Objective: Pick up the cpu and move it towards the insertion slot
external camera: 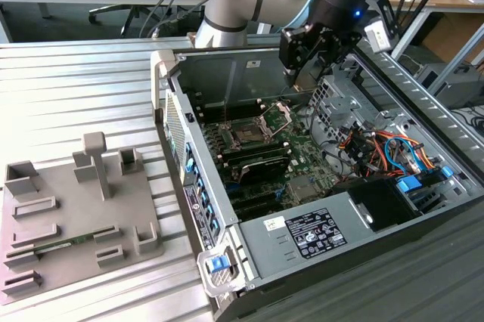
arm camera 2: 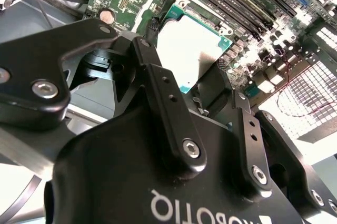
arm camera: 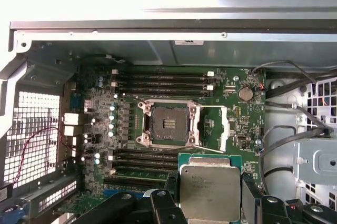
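Observation:
In the first wrist view the cpu (arm camera: 209, 188), a flat square chip with a silvery top and green rim, sits between two black fingers (arm camera: 162, 203), so my gripper (arm camera: 209, 195) is shut on it. The second wrist view shows the same chip (arm camera 2: 189, 45) bright white beyond the gripper (arm camera 2: 192, 90). In the exterior view the gripper (external camera: 297, 72) hangs inside the open computer case, above the motherboard's far edge. The insertion slot (arm camera: 168, 124), a dark square socket with its silver frame swung open, lies on the green board just beyond the held chip; it is also in the exterior view (external camera: 249, 134).
Long black memory slots (arm camera: 163, 79) flank the socket on both sides. Case walls (external camera: 174, 118), a drive cage (external camera: 336, 99), coloured cables (external camera: 382, 148) and the power supply (external camera: 318, 231) ring the board. A grey fixture tray (external camera: 76, 208) lies at the exterior view's left.

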{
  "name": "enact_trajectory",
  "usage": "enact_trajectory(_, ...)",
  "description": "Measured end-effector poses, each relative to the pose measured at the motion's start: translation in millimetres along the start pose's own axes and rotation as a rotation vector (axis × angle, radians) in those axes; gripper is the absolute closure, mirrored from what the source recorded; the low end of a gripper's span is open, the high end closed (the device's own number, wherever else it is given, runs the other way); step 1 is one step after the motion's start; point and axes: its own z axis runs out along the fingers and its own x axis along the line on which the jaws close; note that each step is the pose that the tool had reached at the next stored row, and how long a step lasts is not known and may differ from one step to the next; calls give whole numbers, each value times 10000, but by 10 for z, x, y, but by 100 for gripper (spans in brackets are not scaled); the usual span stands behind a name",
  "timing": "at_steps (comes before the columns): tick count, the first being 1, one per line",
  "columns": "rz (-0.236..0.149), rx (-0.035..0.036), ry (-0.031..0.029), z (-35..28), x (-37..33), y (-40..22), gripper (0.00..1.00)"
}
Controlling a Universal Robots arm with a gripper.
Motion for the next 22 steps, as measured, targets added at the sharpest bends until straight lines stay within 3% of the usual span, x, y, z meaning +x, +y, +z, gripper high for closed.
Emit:
enact_trajectory(9, 0, 0, 0, 13, -3, 69, 45)
enact_trajectory(19, 0, 0, 0, 33, -4, 80, 45)
enact_trajectory(22, 0, 1, 0, 72, -4, 78, 45)
